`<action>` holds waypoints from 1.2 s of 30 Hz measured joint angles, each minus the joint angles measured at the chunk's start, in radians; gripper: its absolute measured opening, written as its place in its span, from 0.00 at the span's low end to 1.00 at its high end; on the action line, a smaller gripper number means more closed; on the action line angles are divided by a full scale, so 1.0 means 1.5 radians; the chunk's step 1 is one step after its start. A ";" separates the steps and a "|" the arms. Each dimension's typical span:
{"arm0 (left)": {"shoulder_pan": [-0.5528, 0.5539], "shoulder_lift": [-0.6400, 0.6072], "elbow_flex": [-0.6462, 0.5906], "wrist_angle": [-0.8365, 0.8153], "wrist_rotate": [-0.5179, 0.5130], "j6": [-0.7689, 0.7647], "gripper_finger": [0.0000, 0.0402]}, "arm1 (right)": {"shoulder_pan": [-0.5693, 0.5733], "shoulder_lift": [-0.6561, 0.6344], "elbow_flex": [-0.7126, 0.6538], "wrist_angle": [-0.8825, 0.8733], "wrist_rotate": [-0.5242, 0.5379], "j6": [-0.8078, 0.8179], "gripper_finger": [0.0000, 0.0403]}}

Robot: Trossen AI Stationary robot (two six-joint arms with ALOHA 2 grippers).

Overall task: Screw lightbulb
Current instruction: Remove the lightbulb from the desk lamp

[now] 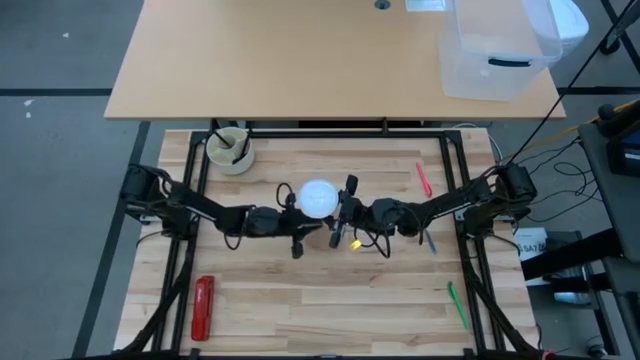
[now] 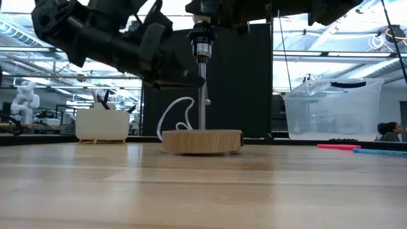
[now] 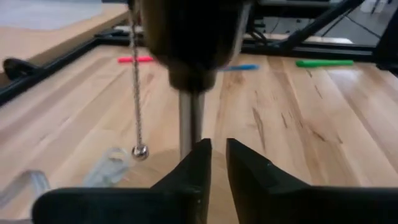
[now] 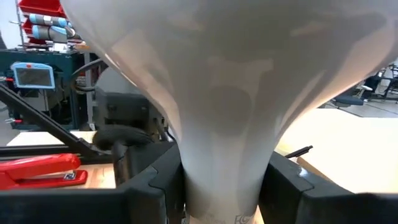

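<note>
On the table (image 1: 300, 290), the wooden lamp base (image 2: 202, 140) stands mid-board. My right hand (image 4: 224, 180) clamps the lightbulb (image 1: 318, 198) by its neck above the socket; my left hand (image 3: 217, 163), fingers narrowly parted, holds nothing beside the stem.

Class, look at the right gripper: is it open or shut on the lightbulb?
Shut on it. In the right wrist view the right gripper has both dark fingers pressed against the narrow neck of the white lightbulb.

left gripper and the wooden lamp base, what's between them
In the left wrist view, only the lamp's metal post stands just past the left gripper, with the pull chain hanging beside it; the narrow finger gap itself is empty.
</note>
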 joint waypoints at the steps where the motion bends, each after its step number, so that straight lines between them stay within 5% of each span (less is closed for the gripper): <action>1: 0.005 0.002 -0.001 0.000 0.006 -0.003 0.15 | 0.000 0.000 0.000 -0.001 0.002 0.000 0.35; 20: 0.073 0.005 -0.042 0.120 0.086 0.011 0.20 | -0.007 0.000 0.000 0.008 -0.002 -0.008 0.36; 36: 0.073 0.148 -0.028 0.320 0.048 -0.026 0.19 | -0.014 0.000 0.000 0.006 0.001 0.000 0.36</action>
